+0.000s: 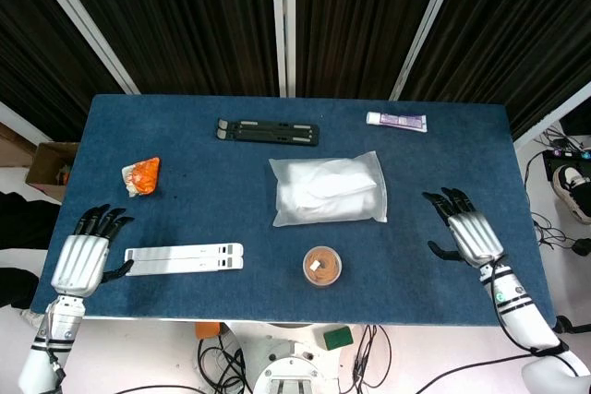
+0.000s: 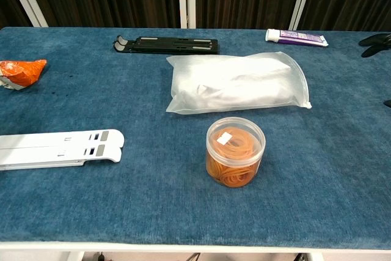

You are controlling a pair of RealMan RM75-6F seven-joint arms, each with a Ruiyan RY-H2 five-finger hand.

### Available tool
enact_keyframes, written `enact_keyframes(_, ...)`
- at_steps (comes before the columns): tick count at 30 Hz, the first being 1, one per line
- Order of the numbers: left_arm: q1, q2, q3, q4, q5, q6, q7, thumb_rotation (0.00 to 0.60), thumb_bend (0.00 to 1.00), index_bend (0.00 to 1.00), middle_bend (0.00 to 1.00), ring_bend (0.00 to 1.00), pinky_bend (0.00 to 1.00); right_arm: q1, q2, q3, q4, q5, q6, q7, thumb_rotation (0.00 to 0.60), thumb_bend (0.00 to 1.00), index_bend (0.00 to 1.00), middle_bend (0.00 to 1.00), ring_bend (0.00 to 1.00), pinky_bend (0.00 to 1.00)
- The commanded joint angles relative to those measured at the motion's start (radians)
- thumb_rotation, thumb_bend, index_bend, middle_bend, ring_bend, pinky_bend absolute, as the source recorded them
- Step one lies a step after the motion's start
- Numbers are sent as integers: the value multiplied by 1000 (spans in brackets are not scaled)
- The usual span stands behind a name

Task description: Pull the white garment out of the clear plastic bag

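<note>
A clear plastic bag [image 1: 328, 189] lies flat at the table's middle, with the folded white garment [image 1: 319, 193] inside it; the chest view shows the bag [image 2: 238, 84] and the garment [image 2: 226, 87] too. My left hand [image 1: 85, 254] hovers at the table's front left corner, fingers apart and holding nothing. My right hand [image 1: 464, 226] hovers at the right side, well right of the bag, fingers spread and empty. Only its dark fingertips [image 2: 376, 42] show at the chest view's right edge.
A small clear jar of orange rubber bands [image 1: 321, 266] stands just in front of the bag. A white folding stand [image 1: 185, 256] lies beside my left hand. A black stand [image 1: 268, 131], a toothpaste tube [image 1: 396, 121] and an orange wrapper [image 1: 141, 174] lie further back.
</note>
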Motion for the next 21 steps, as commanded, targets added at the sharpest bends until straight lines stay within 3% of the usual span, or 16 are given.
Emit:
enact_keyframes(1,-27,-9,-9,-1,10,-23,-16,600,161,257,164,82,131,37,-22,22,29,41,-59,8,600,324,99,169,16,82)
enact_keyframes(7,-83,-5,-33,-9,17,-65,-44,600,161,257,164,82,131,129,-67,78,99,132,-187,11,600,326,100,173,16,86)
enact_keyframes(14,-164,1,-78,-34,-13,-143,-94,600,159,257,164,82,131,282,-212,134,257,254,-392,-20,600,330,102,173,16,86)
enact_keyframes(21,-253,-10,-113,-26,-84,-267,-149,600,145,257,164,82,131,382,-349,137,338,264,-504,22,600,329,102,173,16,86)
